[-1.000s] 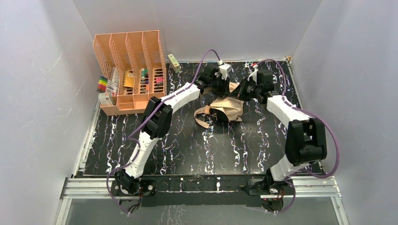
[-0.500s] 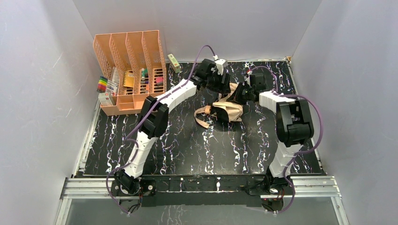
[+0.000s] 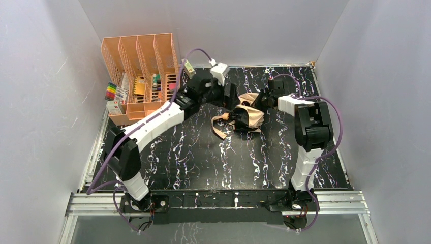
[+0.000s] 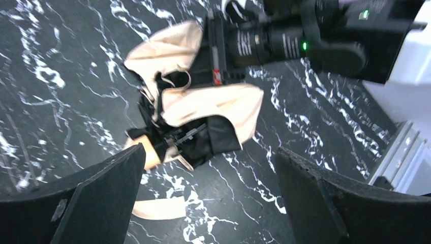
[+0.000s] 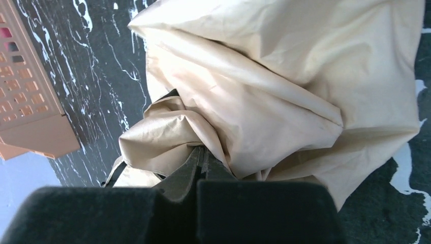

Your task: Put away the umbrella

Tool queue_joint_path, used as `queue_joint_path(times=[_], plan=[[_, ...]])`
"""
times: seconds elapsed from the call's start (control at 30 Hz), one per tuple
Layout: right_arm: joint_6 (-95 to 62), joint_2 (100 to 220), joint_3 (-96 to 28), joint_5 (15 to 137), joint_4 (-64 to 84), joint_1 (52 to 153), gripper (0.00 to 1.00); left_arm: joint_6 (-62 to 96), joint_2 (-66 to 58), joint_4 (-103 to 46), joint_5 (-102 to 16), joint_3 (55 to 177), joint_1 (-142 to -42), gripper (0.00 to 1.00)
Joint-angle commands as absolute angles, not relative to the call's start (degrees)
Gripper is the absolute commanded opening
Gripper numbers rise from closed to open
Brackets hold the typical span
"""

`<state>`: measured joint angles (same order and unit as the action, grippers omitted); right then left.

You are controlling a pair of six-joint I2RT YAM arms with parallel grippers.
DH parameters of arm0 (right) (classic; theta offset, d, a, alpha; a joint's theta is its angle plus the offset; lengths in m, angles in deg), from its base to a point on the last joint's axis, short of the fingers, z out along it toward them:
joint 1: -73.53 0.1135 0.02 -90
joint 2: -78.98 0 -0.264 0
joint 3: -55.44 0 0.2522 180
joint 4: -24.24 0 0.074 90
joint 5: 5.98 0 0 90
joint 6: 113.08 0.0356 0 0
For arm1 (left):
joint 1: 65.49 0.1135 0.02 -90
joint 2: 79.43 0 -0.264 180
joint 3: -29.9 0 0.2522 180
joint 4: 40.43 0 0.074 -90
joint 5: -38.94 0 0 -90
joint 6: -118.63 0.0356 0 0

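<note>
My left gripper (image 4: 211, 150) hangs wide open over the black, white-veined tabletop (image 3: 203, 157). Its two dark fingers (image 4: 96, 203) are spread far apart and hold nothing. Between them, lower down and not touching either one, lies the umbrella (image 4: 203, 109). It is a crumpled bundle of pale peach-tan fabric with dark metal ribs (image 4: 178, 140) showing through the folds. From above, the bundle sits on the table toward the far middle, between my two wrists. Its strap (image 3: 217, 129) trails loose across the table on the near left side. My right gripper (image 5: 201, 162) reaches in from the right, its fingers pressed tightly together. The tips are buried in a fold of the fabric and seem to pinch it, and one flap rises toward them. From my right wrist, wrinkled fabric fills about half the view. A rigid peach-orange slotted desk organizer (image 3: 140, 56) stands at the far left corner of the table, well apart from the umbrella. Colored markers (image 3: 110, 91) lie beside it on its left, and a small green box (image 3: 188, 67) sits just to its right, near my left wrist.
</note>
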<state>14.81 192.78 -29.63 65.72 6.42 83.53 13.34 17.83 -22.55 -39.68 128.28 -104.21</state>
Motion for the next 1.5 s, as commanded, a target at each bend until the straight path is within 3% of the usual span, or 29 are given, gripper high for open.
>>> queue_joint_path(times=[0.0,0.17,0.8,1.03,1.2,1.47], plan=[[15.7,195.5,-30.6,71.5,0.0,82.3,0.0,13.6,20.2,-24.4,-47.3,123.6,-112.4,0.98],[15.7,195.9,-30.3,70.4,0.0,81.6,0.0,12.6,24.2,-25.8,-60.0,122.2,-119.5,0.96],[14.1,195.4,-28.8,67.2,1.4,80.7,0.0,14.1,41.0,-27.0,-68.5,136.3,-121.9,0.76],[13.7,194.9,-28.5,66.7,1.4,80.5,0.0,15.7,45.1,-23.4,-69.6,140.8,-121.2,0.54],[13.2,194.8,-28.5,67.0,1.3,80.4,0.0,16.2,43.7,-23.1,-69.9,139.7,-120.9,0.25],[12.2,194.3,-29.0,67.8,0.6,79.8,0.0,19.2,34.7,-23.2,-68.0,134.4,-120.7,0.04]])
